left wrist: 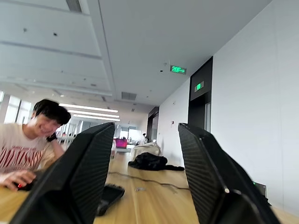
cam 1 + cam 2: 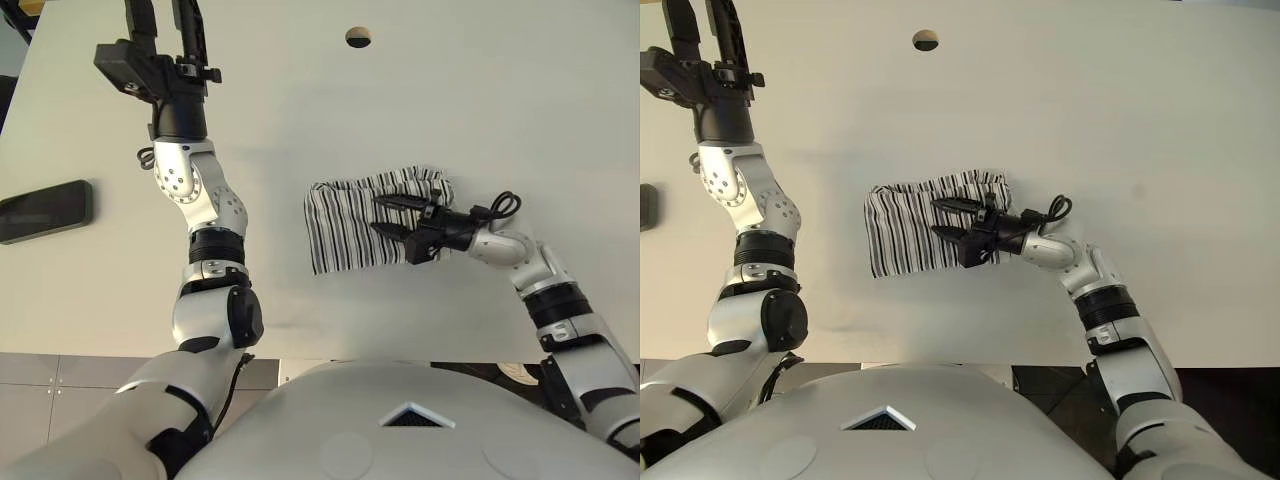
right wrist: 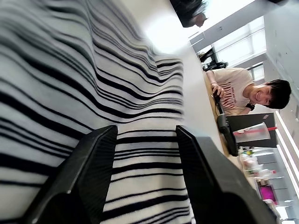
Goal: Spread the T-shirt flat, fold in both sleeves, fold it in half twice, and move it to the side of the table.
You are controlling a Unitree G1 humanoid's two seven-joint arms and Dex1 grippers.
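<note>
The black-and-white striped T-shirt (image 2: 350, 225) lies folded into a small rectangle on the white table (image 2: 500, 110), right of centre. My right gripper (image 2: 377, 214) is open just above the shirt's right half, fingers pointing left. In the right wrist view its two dark fingers (image 3: 88, 172) spread over the striped cloth (image 3: 93, 70), with nothing pinched between them. My left gripper (image 2: 163, 20) is raised high at the far left of the table, well away from the shirt. It is open and holds nothing; the left wrist view shows its fingers (image 1: 79, 172) apart against the room.
A flat dark device (image 2: 45, 211) lies at the table's left edge. A round cable hole (image 2: 358, 38) is at the far middle. Bare tabletop stretches to the right and behind the shirt. The table's near edge (image 2: 400, 355) runs just below the shirt.
</note>
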